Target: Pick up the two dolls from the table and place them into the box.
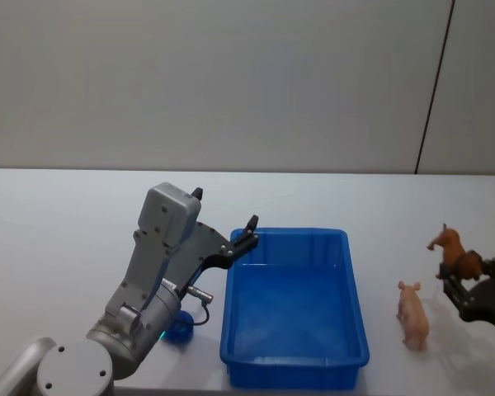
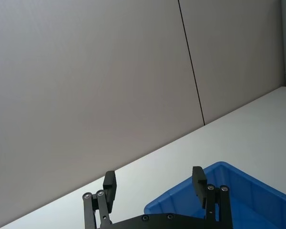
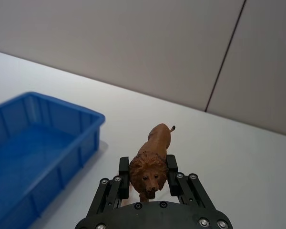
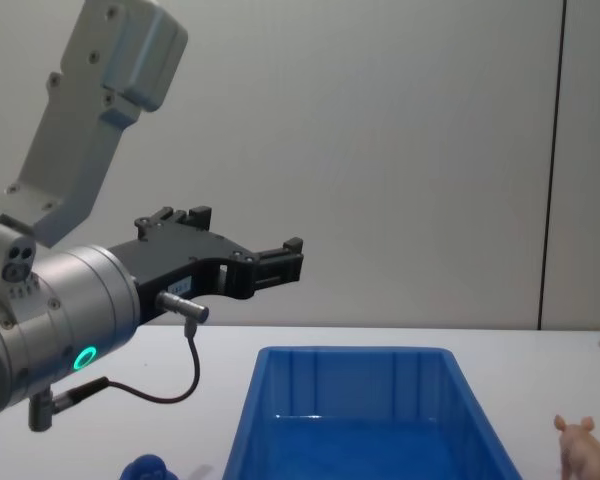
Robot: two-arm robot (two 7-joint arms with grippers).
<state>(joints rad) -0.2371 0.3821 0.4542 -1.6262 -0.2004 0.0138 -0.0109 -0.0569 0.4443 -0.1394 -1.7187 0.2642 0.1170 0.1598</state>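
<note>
Right pincer [image 3: 148, 168] clamps a brown lion [image 3: 156, 143], pink pig [image 1: 413, 315] on the worktop [image 1: 66, 231] at its eight o'clock. Left pincer [image 1: 224, 209] gapes wide, blue doll [image 1: 178, 331] at its seven o'clock, beside the box [image 1: 294, 361].

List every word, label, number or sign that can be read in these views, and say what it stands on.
None: no readable text shows on the blue box, the pink pig doll, the brown lion figure held in the right gripper, the open left gripper or the table.
</note>
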